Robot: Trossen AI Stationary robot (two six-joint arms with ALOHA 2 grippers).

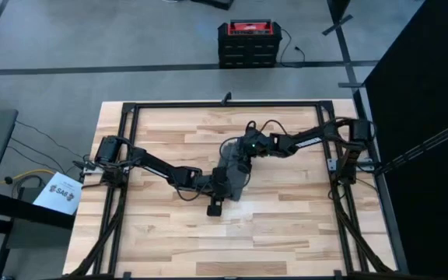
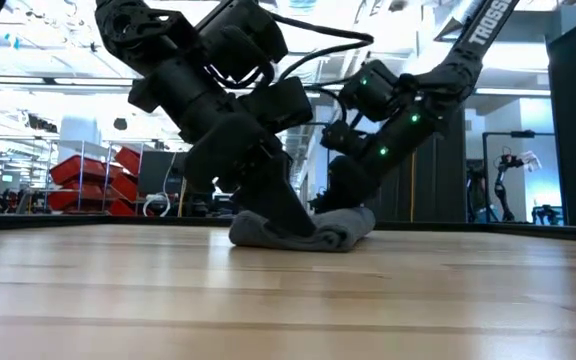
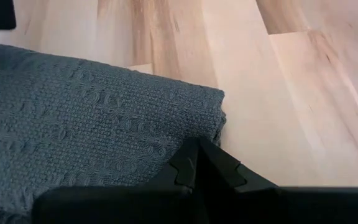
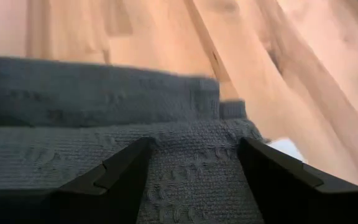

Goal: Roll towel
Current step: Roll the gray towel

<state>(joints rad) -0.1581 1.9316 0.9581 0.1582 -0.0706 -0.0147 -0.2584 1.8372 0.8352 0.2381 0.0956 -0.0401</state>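
Got the towel [image 1: 230, 149] bunched into a low, loose half-roll around the middle of the table [image 1: 169, 233], with both arms crowded right over it. Looking at the left gripper [image 3: 197, 165] down at the near end of the bundle: clenched, tips meeting in a point right against the cloth. Can't tell whether a fold is actually caught in there. Looking at the right gripper [image 4: 194, 168] at the far end: spread wide, straddling the cloth with towel between the fingers, not pinching anything as far as shown.

Plenty to go wrong from here, probably:
- Could unroll itself. Soft cloth, loose layers, only held if something presses on it.
- Could go cone-shaped if one end gets pushed further than the other.
- Could just slide across the smooth wood instead of turning over, if pressed too lightly.
- Could drag a layer back out if the clenched left tips lift with a fold snagged.
- Could bump arm against arm, working this close together.

Counting up: one towel, one small white tag [image 4: 288, 148] poking out at its edge, two arms, two grippers, one table.
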